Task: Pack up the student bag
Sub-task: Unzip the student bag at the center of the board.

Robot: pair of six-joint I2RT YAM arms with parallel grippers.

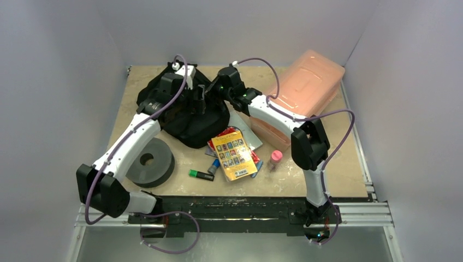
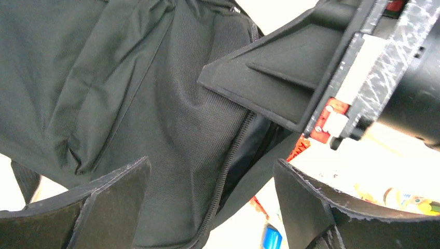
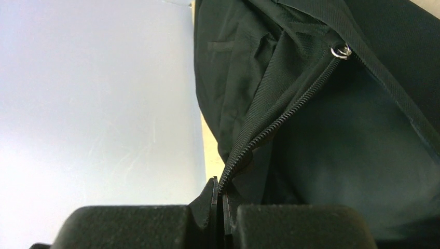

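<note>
- Two grippers meet over one thing: the large soft black fabric student bag (image 1: 188, 126), which lies in the upper left-centre of the overhead frame.
- My right gripper (image 3: 218, 193) is closed tight. In its own camera the toothed black zip edge (image 3: 280, 122) of the bag's opening runs down to the bottom centre of the frame and disappears between the fingers, so I read it as pinching that lip.
- From that pinch the zip's long axis climbs to the upper right of the frame and ends at the small silver slider ring (image 3: 341, 51). The dark interior lies to the right of the line.
- My left gripper (image 2: 210, 174) stands wide apart and holds nothing. It hangs just above the bag fabric, and the zip line runs from frame centre to bottom centre, between its two fingers.
- In that left view the right gripper's body fills the upper right, very near, so the two sit close beside each other over the opening.
- My judgement: the left is the free one, and the opposite lip lies right under it, so spreading the mouth falls to that arm.
- The yellow picture-covered book (image 1: 235, 155) lies just below and right of the bag in the overhead frame, near both arms.
</note>
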